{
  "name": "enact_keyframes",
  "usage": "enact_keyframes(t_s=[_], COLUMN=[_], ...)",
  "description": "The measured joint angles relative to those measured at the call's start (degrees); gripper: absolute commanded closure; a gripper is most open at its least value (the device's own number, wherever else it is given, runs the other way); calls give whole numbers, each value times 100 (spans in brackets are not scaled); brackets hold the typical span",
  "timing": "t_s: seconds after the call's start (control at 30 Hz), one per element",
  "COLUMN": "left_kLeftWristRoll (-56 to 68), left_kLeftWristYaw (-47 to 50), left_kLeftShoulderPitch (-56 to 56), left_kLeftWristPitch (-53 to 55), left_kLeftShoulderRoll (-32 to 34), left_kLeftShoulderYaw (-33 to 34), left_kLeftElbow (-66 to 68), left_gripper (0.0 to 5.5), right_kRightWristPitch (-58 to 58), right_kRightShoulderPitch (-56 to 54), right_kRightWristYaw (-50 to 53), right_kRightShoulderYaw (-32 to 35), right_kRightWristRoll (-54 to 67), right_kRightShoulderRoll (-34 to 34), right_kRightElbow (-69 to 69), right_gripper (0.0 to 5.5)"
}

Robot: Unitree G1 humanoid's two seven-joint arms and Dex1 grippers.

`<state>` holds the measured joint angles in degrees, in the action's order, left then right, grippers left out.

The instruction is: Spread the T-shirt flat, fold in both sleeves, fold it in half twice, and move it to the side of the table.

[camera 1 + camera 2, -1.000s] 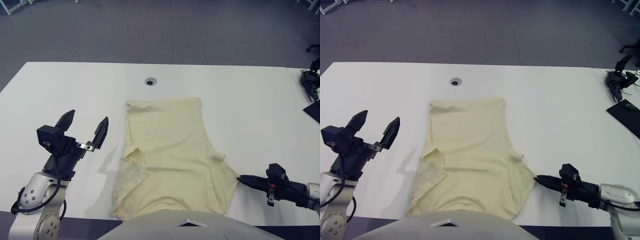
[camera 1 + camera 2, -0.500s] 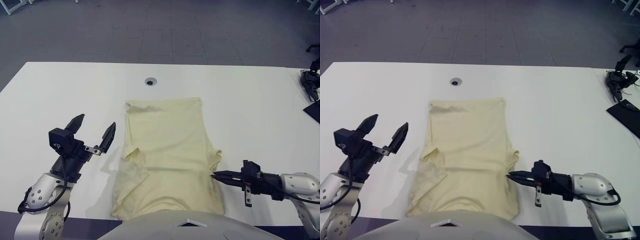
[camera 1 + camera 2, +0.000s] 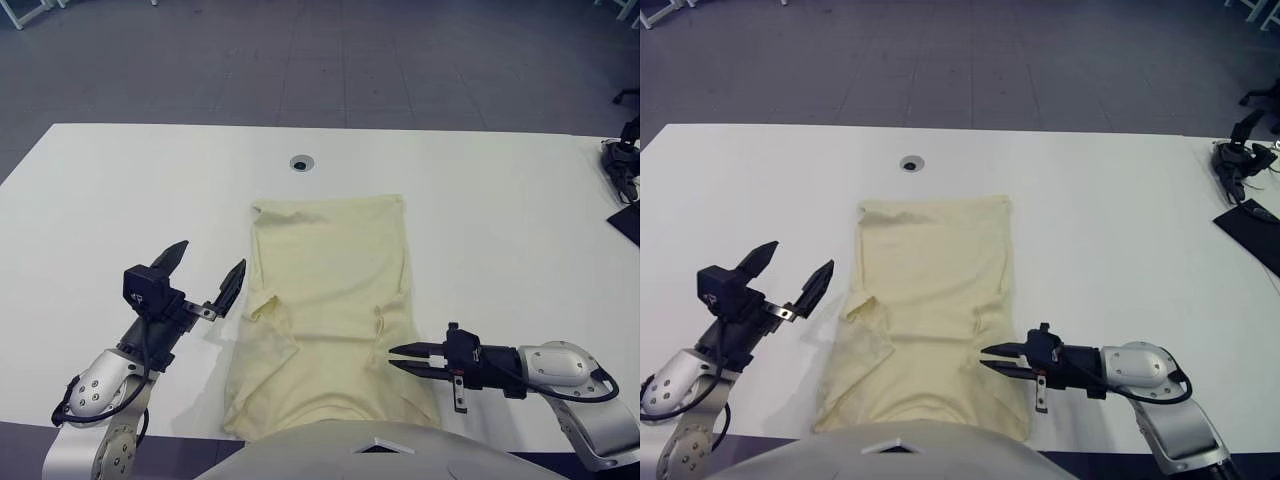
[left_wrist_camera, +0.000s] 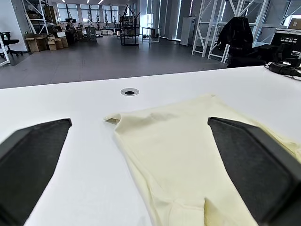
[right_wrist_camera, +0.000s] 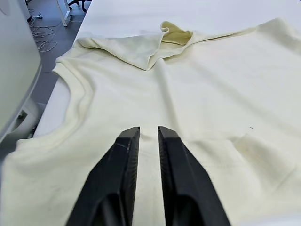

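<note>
A pale yellow T-shirt lies lengthwise on the white table, collar end nearest me. Its right sleeve is folded in over the body. Its left sleeve is folded in over the body too. My right gripper is low over the shirt's near right part, fingers slightly open with nothing between them; the right wrist view has the gripper just above the cloth. My left gripper is wide open above the table, just left of the shirt.
A round cable hole sits in the table beyond the shirt. At the far right edge are a black device and a dark mat. Bare tabletop lies on both sides of the shirt.
My right gripper dragged the right sleeve leftward over the shirt body and its fingers have parted. My left gripper moved lower and closer to the shirt's left edge.
</note>
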<state>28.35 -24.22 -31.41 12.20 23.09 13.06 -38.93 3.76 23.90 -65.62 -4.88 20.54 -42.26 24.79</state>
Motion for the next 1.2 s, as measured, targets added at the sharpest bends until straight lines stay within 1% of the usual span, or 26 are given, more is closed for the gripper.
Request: enact_keyframes(t_s=[0.1,0.2,0.27,0.33,0.4,0.43,0.47,0.6,0.63,0.73,0.77,0.8,0.87,1.0,1.07,1.17,1.2], left_kLeftWristRoll=[-378,-1303,-2093,-2994,-3580,-3963,-4416,-5476,-5778,-6314,-6503,-6529,-6533,-6461,-6349,-6239,-6232], left_kLeftWristYaw=[-68,-199,-281,-268,-223,-160,-41,297,429,685,764,812,833,798,695,580,530], left_kLeftShoulderPitch=[-17,-11,-26,-103,-220,-321,-426,-675,-713,-756,-828,-890,-1000,-1169,-1181,-1127,-1087], left_kLeftWristPitch=[-190,-769,-1488,-2481,-3205,-3670,-4200,-5566,-5984,-6778,-7092,-7265,-7458,-7582,-7577,-7528,-7508], left_kLeftShoulderRoll=[52,390,694,1096,1340,1499,1673,2121,2252,2491,2604,2683,2790,2924,2959,2960,2960], left_kLeftShoulderYaw=[-20,18,85,187,261,322,398,542,574,587,595,622,694,662,497,226,142], left_kLeftElbow=[53,283,563,904,1137,1313,1539,2254,2477,2941,3135,3193,3257,3294,3164,3038,3016], left_gripper=[10,10,10,10,10,10,10,10,10,10,10,10,10,10,10,68,79], right_kRightWristPitch=[247,296,177,-41,-348,-689,-1259,-3121,-3762,-5001,-5611,-5983,-6319,-6598,-6672,-6704,-6700], right_kRightShoulderPitch=[114,211,310,395,496,570,614,626,614,581,527,488,469,449,514,623,635], right_kRightWristYaw=[89,167,324,457,505,578,733,1243,1423,1794,2111,2327,2610,2980,3094,3278,3313], right_kRightShoulderYaw=[118,555,866,1162,1355,1456,1519,1583,1611,1612,1647,1682,1726,1666,1585,1480,1424], right_kRightWristRoll=[510,797,752,569,332,28,-523,-2038,-2486,-3520,-3881,-4125,-4366,-4594,-4628,-4644,-4643], right_kRightShoulderRoll=[13,-24,-22,-22,-31,-41,-58,-120,-153,-396,-513,-591,-685,-844,-907,-932,-935], right_kRightElbow=[374,535,500,432,380,266,58,-696,-926,-1479,-1725,-1859,-1987,-2139,-2118,-2076,-2044], right_gripper=[361,306,277,248,215,201,187,116,97,60,45,37,11,11,11,10,10])
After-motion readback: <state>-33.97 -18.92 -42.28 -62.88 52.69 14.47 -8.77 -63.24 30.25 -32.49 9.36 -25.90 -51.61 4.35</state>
